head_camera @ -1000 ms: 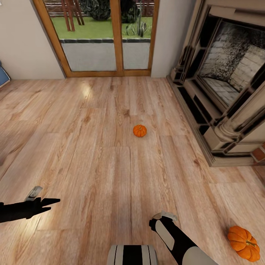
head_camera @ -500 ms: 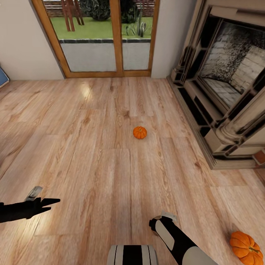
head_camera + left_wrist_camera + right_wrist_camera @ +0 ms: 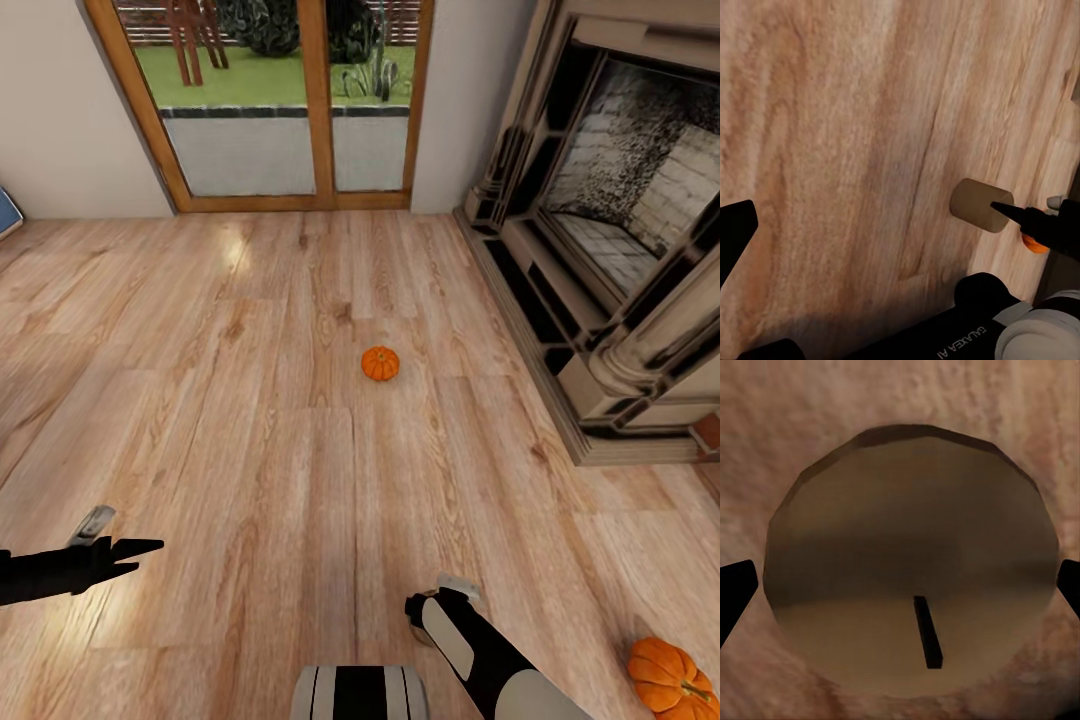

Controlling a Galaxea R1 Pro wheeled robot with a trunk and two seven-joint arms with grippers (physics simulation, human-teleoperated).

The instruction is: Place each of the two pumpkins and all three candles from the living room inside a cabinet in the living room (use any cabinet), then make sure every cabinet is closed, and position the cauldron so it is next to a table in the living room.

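Looking down from the head camera: bare wooden plank floor (image 3: 250,420), a glazed patio door (image 3: 290,100) in the far wall, a stone fireplace (image 3: 610,250) along the right side.

1 small orange pumpkin (image 3: 380,363) sits on the floor mid-room, in the open, well apart from both arms. A 2nd pumpkin (image 3: 672,677) lies near the lower right corner of the head view, partly cut off by the frame edge, to the right of the right arm.

Left gripper (image 3: 125,553) reaches in from the left edge, dark fingers pointing right, low over the boards. In the left wrist view 2 dark fingertips show at the frame edge with floor beyond them; the fingers look spread, nothing between them.

Right gripper (image 3: 440,590) points down at the floor just ahead of the robot's base (image 3: 360,693). A pale rim under it is the candle (image 3: 458,582), mostly hidden by the wrist. The right wrist view looks straight down onto the candle's (image 3: 911,559) flat top, short black wick off-centre, standing upright on the floor. Dark fingertips (image 3: 736,596) sit at both side edges, spread wider than the candle, 1 on each side; contact cannot be told.

The left wrist view also catches that candle (image 3: 979,204) as a beige cylinder on the floor, with the right gripper (image 3: 1020,214) at it and a sliver of orange just beside the arm.
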